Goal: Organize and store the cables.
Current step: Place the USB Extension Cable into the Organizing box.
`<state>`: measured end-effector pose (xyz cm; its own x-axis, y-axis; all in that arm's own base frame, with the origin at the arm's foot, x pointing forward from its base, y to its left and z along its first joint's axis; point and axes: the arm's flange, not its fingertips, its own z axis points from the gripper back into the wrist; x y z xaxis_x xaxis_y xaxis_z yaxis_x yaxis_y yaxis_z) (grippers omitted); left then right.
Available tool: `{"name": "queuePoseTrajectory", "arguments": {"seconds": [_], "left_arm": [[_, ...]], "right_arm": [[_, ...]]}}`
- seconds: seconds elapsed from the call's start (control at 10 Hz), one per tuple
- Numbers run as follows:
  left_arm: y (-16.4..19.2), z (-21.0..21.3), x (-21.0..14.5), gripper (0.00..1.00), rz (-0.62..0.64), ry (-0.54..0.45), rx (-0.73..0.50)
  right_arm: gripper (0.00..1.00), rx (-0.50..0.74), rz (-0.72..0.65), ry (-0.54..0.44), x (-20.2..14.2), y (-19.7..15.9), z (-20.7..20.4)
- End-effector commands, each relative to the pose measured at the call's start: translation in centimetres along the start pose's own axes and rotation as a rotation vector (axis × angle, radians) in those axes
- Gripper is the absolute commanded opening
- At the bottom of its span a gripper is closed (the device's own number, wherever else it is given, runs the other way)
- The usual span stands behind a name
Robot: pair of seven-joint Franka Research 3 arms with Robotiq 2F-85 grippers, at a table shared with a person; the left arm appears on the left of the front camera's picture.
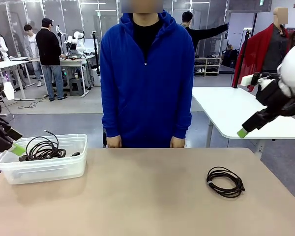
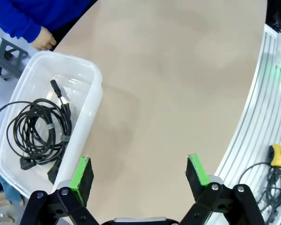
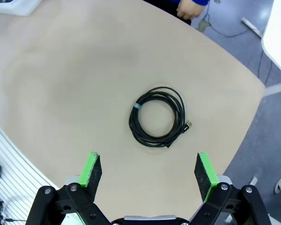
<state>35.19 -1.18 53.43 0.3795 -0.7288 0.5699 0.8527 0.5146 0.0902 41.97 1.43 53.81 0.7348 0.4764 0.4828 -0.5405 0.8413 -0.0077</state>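
Observation:
One coiled black cable (image 1: 225,181) lies on the tan table at the right, tied with a small pale band (image 3: 158,116). More black cables (image 1: 41,148) lie wound together inside a clear plastic bin (image 1: 64,169) at the table's left (image 2: 38,132). My left gripper (image 2: 139,175) hangs open high above the table, just beside the bin's rim. Open as well, my right gripper (image 3: 149,172) hovers well above the lone coil, nothing between its green pads (image 1: 242,132).
A person in a blue hoodie stands at the far edge, hands (image 1: 114,141) resting at the table's rim. The table's ribbed metal edge (image 2: 262,117) and a yellow button box (image 2: 279,155) lie at the near side.

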Motion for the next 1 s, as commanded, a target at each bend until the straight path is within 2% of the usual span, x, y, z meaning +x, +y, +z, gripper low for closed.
{"name": "queuePoseTrajectory", "arguments": {"seconds": [0.0,0.3,0.5,0.6,0.7,0.9], "left_arm": [[-0.7,-0.1,-0.6,1.00,-0.023,-0.018,0.030],[0.0,-0.2,-0.4,1.00,-0.030,-0.041,0.010],[0.0,0.5,-0.6,1.00,-0.045,-0.029,0.020],[0.2,1.3,-0.9,1.00,-0.145,0.045,0.018],[1.4,2.0,-1.3,1.00,-0.201,0.034,-0.010],[1.9,2.6,-1.9,1.00,-0.325,0.076,0.015]], "right_arm": [[1.00,-0.073,-0.072,0.063,2.4,0.0,-2.3],[1.00,-0.101,-0.131,0.161,3.0,-0.2,-8.3],[1.00,-0.111,-0.141,0.208,2.6,-0.4,-10.5],[1.00,-0.107,-0.138,0.230,2.4,-0.2,-11.2],[1.00,-0.114,-0.136,0.241,2.3,-0.2,-12.0],[1.00,-0.126,-0.137,0.272,1.8,-0.1,-13.6]]}}
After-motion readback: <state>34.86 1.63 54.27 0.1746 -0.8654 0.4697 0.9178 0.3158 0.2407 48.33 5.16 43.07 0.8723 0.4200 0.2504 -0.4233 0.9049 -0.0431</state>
